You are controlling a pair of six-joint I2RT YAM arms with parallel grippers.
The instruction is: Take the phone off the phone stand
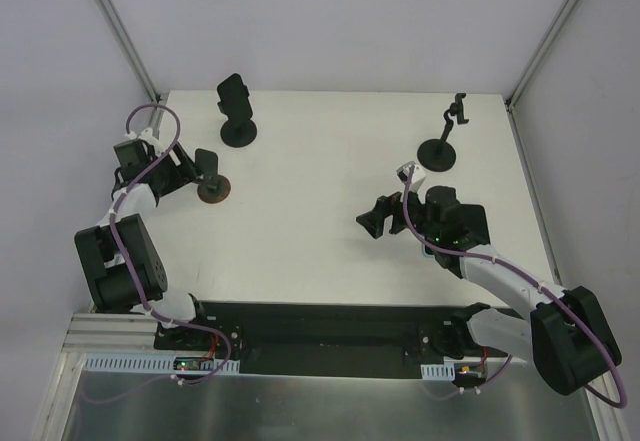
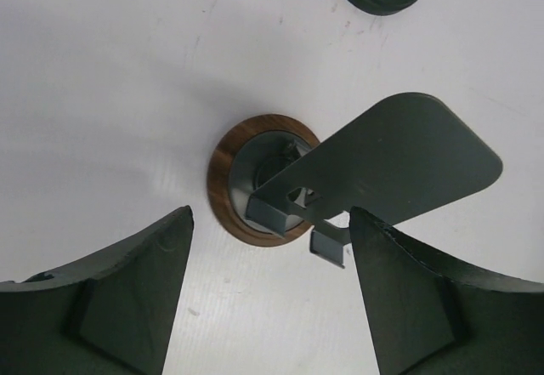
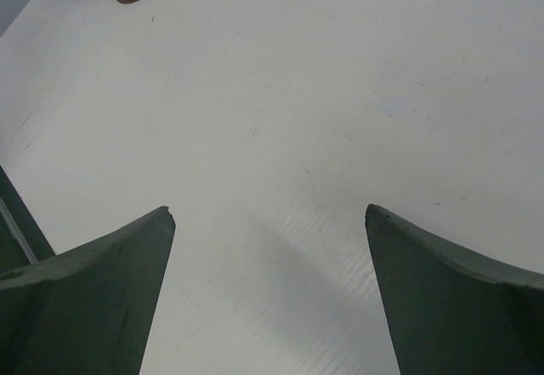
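1. Plainly, the left hand (image 2: 270,215) is spread wide and empty, one jaw on either side of the phone stand (image 2: 223,179), whose wood-rimmed base sits on the white surface (image 2: 102,77).
2. The flat dark slab on that stand is its own back plate; we see no phone on it.
3. Were one there, we would judge it light, stiff and smooth, so we would grip its long edges and lift it clear of the lower lip (image 2: 327,246).
4. The right hand (image 3: 270,213) hangs wide and empty, well apart.
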